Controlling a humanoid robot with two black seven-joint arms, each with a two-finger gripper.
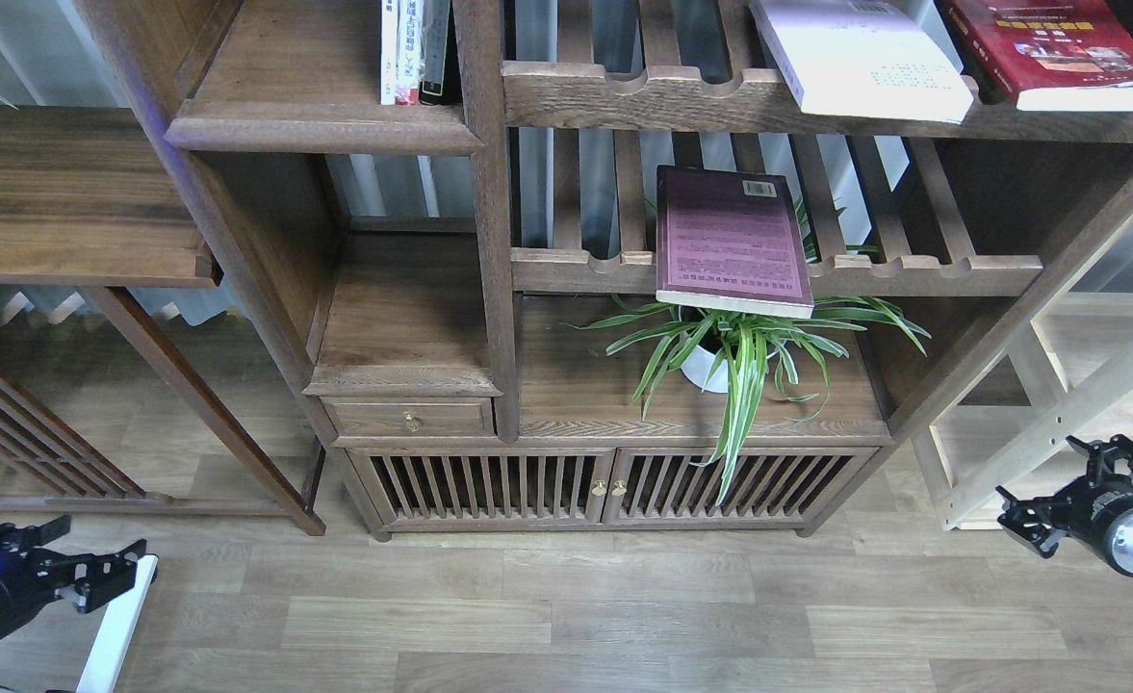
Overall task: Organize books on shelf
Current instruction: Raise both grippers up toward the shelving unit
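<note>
Low at the left edge, the left gripper (70,558) hangs over the wooden floor (566,606) with its two fingers spread apart and nothing between them. A white strip (118,621) lies on the floor just below and to the right of it. Far across from it, at the right edge, the right gripper (1081,486) also hovers with its fingers parted and empty, in front of the pale shelving unit (1057,423).

Well above and to the right of the left gripper, the shelf (321,120) carries a few upright books (417,53) standing against its right post. Up and to the left of the right gripper, the maroon-purple book (730,241) lies flat on a slatted rack (913,269), its near edge jutting past the scalloped rail. A potted plant (739,351) sits directly beneath that book, on top of the low cabinet (605,481). High above the right gripper, on the upper slatted rack, the pale white-lavender book (855,58) lies flat and overhangs the front rail, and the glossy red book (1057,48) lies just to its right. Both grippers are well apart from every book.
</note>
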